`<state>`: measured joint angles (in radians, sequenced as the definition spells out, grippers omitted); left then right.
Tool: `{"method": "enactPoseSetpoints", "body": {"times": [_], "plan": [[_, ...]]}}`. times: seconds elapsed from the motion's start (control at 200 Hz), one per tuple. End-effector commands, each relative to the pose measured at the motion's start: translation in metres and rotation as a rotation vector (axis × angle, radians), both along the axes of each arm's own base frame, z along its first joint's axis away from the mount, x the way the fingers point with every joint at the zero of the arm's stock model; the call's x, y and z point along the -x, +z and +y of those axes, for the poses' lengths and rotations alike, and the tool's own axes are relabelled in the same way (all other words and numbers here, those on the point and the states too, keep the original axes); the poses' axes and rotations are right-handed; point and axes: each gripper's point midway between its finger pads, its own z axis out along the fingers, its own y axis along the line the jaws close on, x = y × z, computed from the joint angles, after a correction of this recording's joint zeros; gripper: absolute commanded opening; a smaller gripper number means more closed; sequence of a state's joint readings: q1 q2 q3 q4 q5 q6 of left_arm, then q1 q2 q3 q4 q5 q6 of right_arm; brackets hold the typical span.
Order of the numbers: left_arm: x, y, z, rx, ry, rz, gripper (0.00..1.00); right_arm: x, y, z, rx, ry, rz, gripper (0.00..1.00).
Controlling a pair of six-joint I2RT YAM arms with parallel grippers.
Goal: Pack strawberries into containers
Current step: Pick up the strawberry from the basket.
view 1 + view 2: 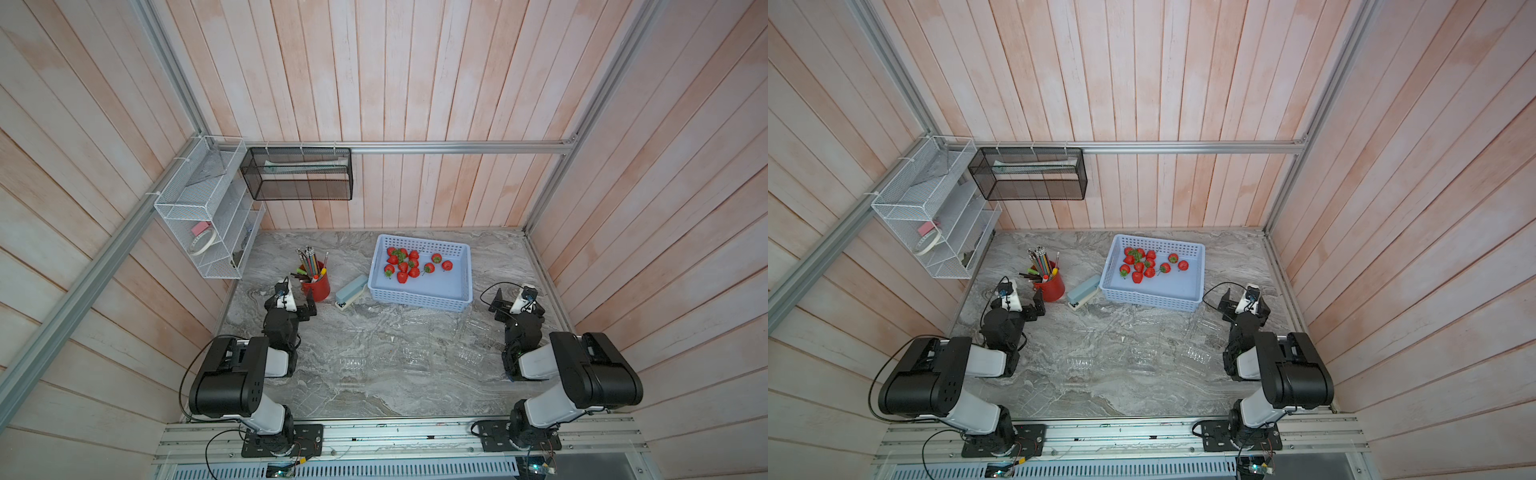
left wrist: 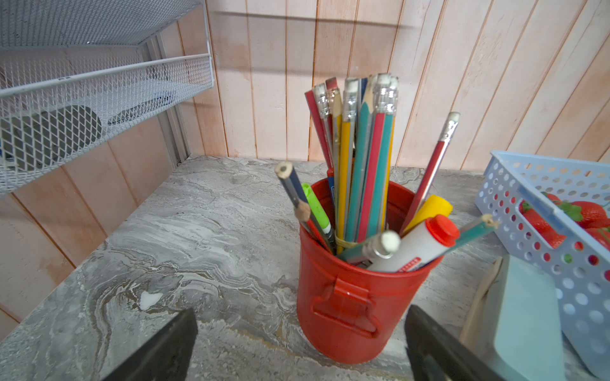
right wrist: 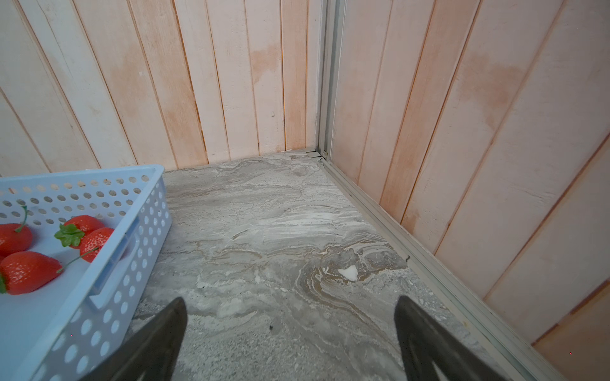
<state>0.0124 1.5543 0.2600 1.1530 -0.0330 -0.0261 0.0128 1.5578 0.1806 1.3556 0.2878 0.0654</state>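
About a dozen small glossy red strawberries (image 1: 402,266) with green leafy caps lie in a light-blue perforated plastic basket (image 1: 419,301). Most are bunched at 10 o'clock of its floor, with three apart at the bunch's 3 o'clock. Three small clear plastic clamshell containers (image 1: 415,356) with ribbed bottoms rest in a row on the grey marbled table (image 1: 374,399). They sit at 6 o'clock of the basket, empty and barely visible.

Both top views look steeply down from high above the near edge, covering the whole worktop (image 1: 374,399). Left wrist view: low, close in front of the red cup (image 2: 346,297). Right wrist view: low, facing the worktop's far right corner. All four views share the blue basket (image 3: 152,198).
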Motion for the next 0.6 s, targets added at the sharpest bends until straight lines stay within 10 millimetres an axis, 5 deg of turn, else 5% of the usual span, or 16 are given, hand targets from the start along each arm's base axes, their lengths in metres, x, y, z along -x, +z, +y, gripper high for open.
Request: {"method": "enactPoseSetpoints", "body": {"times": [0.0,0.205,0.355,0.47,0.595], "plan": [[-0.004,0.007,0.0,-0.009,-0.008,-0.029,1.0,-0.004,0.008,0.001,0.011,-0.005,-0.029,0.98],[0.007,0.029,-0.006,-0.04,-0.008,-0.072,1.0,0.0,0.021,0.008,0.052,-0.005,-0.046,0.98],[0.009,0.065,-0.015,-0.059,0.007,-0.099,1.0,-0.007,0.069,0.024,0.117,-0.023,-0.062,0.98],[0.002,0.093,-0.025,0.086,-0.021,-0.112,1.0,-0.003,0.107,0.033,0.06,-0.095,-0.146,0.98],[-0.004,0.105,-0.007,0.356,0.13,-0.014,1.0,-0.019,0.11,0.07,0.061,-0.001,-0.012,0.98]]}}
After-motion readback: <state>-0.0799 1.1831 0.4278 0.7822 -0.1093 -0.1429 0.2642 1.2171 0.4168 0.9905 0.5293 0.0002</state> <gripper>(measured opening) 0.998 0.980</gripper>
